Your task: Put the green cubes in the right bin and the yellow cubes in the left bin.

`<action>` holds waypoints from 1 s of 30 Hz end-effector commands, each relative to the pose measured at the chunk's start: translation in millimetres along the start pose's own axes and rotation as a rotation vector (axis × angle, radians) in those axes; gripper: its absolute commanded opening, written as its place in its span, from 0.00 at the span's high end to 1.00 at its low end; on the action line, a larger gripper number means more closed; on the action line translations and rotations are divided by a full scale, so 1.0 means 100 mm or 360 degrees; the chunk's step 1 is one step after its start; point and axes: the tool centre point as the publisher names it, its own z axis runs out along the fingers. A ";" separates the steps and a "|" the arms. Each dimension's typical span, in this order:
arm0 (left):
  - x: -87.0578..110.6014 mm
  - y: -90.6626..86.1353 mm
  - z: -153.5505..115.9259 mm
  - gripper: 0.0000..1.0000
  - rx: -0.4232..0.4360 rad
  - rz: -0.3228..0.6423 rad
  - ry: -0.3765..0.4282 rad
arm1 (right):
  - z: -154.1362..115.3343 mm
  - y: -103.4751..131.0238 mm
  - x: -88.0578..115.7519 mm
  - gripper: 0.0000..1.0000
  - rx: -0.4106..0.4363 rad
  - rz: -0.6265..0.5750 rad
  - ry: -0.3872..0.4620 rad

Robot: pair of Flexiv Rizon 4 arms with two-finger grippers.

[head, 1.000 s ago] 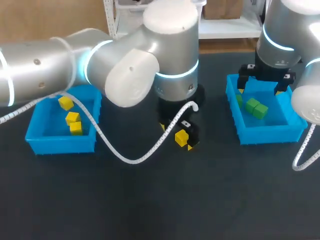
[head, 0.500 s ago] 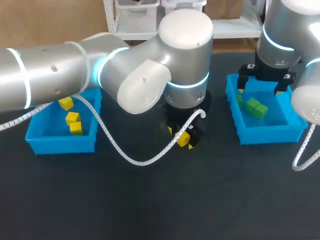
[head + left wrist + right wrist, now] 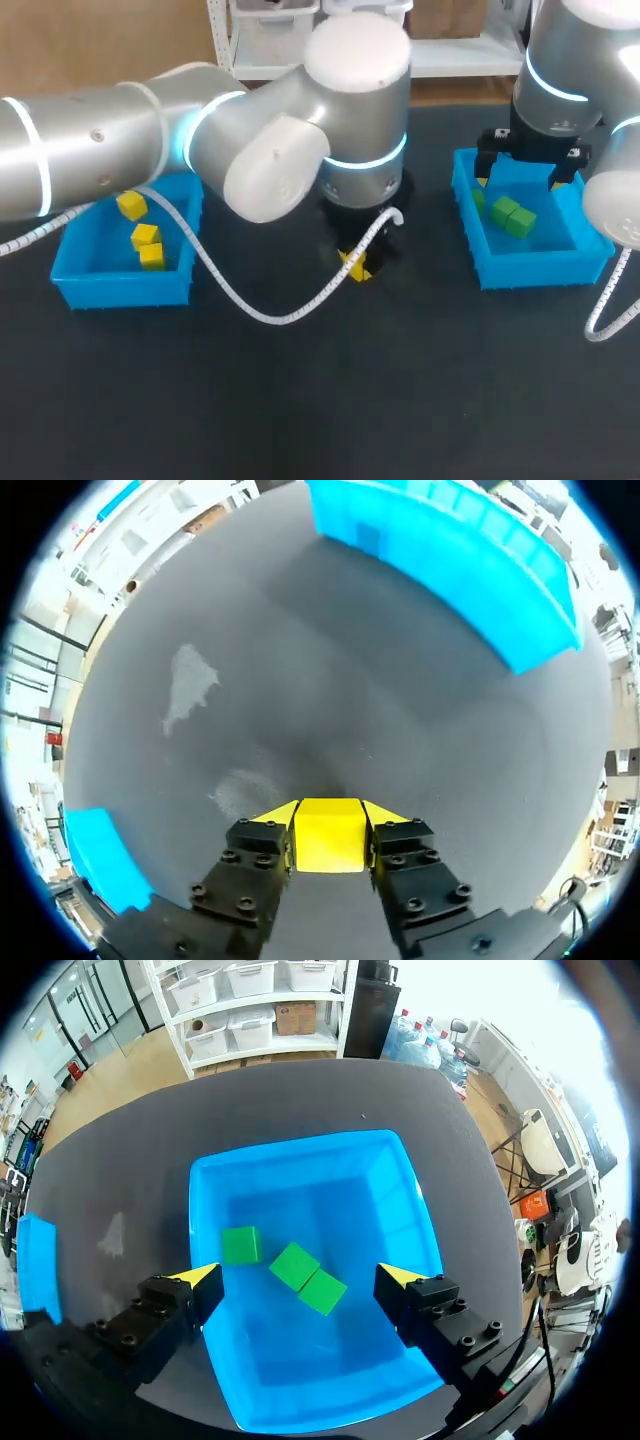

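Note:
In the left wrist view a yellow cube (image 3: 328, 835) sits on the dark table between my left gripper's fingers (image 3: 262, 840), which press it from both sides. In the head view that gripper (image 3: 355, 266) is at the table's middle, with only a yellow sliver showing under the wrist. Three yellow cubes (image 3: 145, 236) lie in the left blue bin (image 3: 70, 278). My right gripper (image 3: 300, 1278) hangs open above the right blue bin (image 3: 400, 1190), which holds three green cubes (image 3: 295, 1265). In the head view these cubes (image 3: 512, 216) lie in the right bin (image 3: 530, 272).
A white cable (image 3: 290, 310) loops from my left arm down over the table in front of the left gripper. The left arm's bulk spans from the left bin to the table's middle. A blue bin wall (image 3: 450, 560) lies ahead of the left gripper.
My left gripper came down over the yellow cube at the table's middle and its fingers drew in against the cube's sides. The right arm stayed still.

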 end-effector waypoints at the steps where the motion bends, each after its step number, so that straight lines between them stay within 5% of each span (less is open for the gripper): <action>1: 0.13 0.23 -0.26 1.00 0.0040 -0.0059 -0.0129 | 0.00 -0.01 0.01 0.00 -0.0001 0.0001 -0.0005; 17: 0.55 1.44 -1.11 1.00 0.0013 -0.0624 -0.0510 | 0.00 -0.01 0.01 0.00 -0.0001 0.0001 -0.0005; 30: 1.23 2.22 -1.30 1.00 -0.0181 -0.0965 -0.0565 | 0.00 -0.01 0.01 0.00 -0.0001 0.0001 -0.0005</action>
